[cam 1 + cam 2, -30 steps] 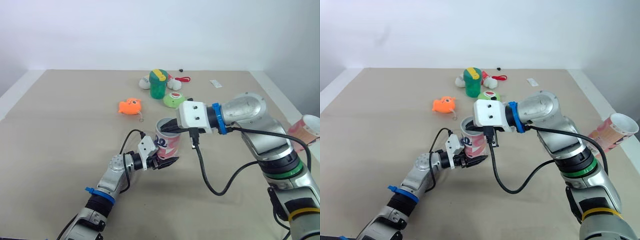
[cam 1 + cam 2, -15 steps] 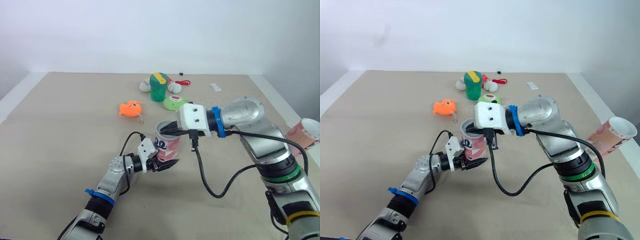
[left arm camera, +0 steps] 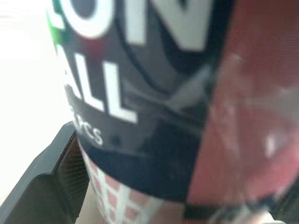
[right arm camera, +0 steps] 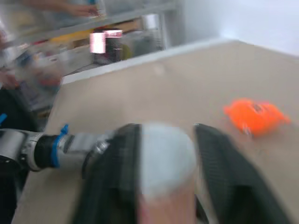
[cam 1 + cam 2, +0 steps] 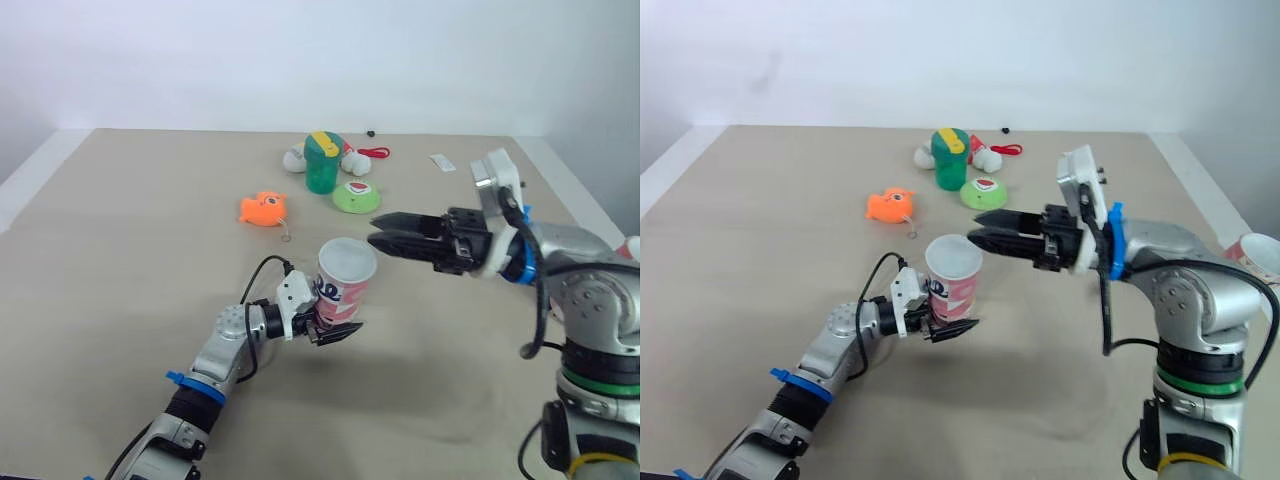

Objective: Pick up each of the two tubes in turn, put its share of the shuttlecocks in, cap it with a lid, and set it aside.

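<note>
while the left gripper (image 5: pixel 338 325) clamps the tube (image 5: pixel 340 292) upright above the table (image 5: pixel 120 260), a white lid (image 5: pixel 347 262) seemingly on it, the right gripper (image 5: pixel 380 241) hangs open just beside; capping looks done, next: set tube aside.

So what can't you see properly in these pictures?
Inside the pink-and-white cardboard tube: its white top hides the contents, left eye view.
Second pink tube: right eye view, cut by the right edge and hidden behind the right arm.
Tiny black speck at the table's far edge: left eye view, too small.
White lumps behind the green plastic cup: partly hidden, left eye view.
</note>
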You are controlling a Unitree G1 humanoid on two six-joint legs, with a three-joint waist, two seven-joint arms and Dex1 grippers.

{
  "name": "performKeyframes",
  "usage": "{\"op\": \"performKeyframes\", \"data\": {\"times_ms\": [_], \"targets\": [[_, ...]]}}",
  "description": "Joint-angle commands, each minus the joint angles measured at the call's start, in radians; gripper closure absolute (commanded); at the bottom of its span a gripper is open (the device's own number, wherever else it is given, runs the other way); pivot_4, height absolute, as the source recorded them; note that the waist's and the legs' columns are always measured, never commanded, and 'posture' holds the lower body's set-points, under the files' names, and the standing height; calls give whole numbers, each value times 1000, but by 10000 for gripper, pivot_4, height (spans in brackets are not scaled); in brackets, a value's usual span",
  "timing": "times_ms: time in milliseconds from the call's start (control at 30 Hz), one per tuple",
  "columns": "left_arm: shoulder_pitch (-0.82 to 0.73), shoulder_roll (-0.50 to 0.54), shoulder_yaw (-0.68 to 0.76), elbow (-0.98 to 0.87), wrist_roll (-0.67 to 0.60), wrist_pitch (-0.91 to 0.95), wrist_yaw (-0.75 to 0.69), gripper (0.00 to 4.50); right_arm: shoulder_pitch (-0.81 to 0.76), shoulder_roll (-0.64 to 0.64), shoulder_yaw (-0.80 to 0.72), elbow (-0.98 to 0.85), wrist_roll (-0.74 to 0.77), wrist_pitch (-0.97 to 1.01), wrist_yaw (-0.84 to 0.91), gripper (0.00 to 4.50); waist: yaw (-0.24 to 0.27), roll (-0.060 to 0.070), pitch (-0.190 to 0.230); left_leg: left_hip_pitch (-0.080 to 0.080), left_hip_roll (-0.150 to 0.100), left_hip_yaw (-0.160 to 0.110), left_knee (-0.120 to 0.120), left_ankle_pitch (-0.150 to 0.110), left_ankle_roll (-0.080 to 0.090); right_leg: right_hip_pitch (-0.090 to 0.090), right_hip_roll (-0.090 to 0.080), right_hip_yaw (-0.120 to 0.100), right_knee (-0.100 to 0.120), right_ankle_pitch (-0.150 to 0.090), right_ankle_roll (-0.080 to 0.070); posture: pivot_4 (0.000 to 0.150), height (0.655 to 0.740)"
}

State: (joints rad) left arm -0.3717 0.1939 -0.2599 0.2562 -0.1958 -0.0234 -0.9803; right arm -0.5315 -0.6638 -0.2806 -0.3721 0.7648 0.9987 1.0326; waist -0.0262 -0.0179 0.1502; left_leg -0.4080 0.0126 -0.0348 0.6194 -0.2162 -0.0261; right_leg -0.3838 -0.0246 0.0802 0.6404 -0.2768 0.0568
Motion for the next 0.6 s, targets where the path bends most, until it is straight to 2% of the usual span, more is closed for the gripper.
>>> {"op": "performKeyframes", "data": {"times_ms": [33, 100, 233, 333, 467, 600], "targets": [[52, 72, 17, -6, -13, 81, -31, 0, 113, -46, -55, -86, 23, -35, -31, 8848, -4, 0, 0, 0, 0, 1, -1, 0, 0, -1, 1, 0, 0, 0, -1, 1500, 7400], [63, 111, 31, -40, -30, 110, -48, 0, 204, -54, -32, -120, -15, -91, -39, 338, -8, -1, 1, 0, 2, 1, -2, -1, 1, -1, 4, 0, 1, -2, -3, 1500, 7400], [81, 175, 42, -86, -53, 156, -75, 0, 324, -30, 14, -149, -75, -212, -68, 338, -21, -1, 2, 0, 4, 2, -2, -3, 3, -4, 6, 1, 6, -6, -5, 1500, 7400], [90, 227, 58, -121, -65, 184, -90, 0, 400, 14, 90, -106, -195, -378, -96, 338, -23, -2, 3, 1, 8, 3, -2, -3, 3, -5, 9, 2, 6, -5, -7, 1500, 7400], [119, 286, 97, -161, -84, 210, -85, 0, 448, 113, 204, -30, -312, -564, -137, 338, -24, -1, 5, 2, 10, 4, -1, -3, 2, -5, 12, 2, 7, -4, -9, 1500, 7400], [153, 311, 128, -199, -97, 223, -67, 0, 467, 151, 264, 37, -375, -667, -140, 338, -24, -3, 7, 2, 13, 4, -1, -4, 2, -6, 15, 2, 7, -3, -11, 1500, 7400]]}}
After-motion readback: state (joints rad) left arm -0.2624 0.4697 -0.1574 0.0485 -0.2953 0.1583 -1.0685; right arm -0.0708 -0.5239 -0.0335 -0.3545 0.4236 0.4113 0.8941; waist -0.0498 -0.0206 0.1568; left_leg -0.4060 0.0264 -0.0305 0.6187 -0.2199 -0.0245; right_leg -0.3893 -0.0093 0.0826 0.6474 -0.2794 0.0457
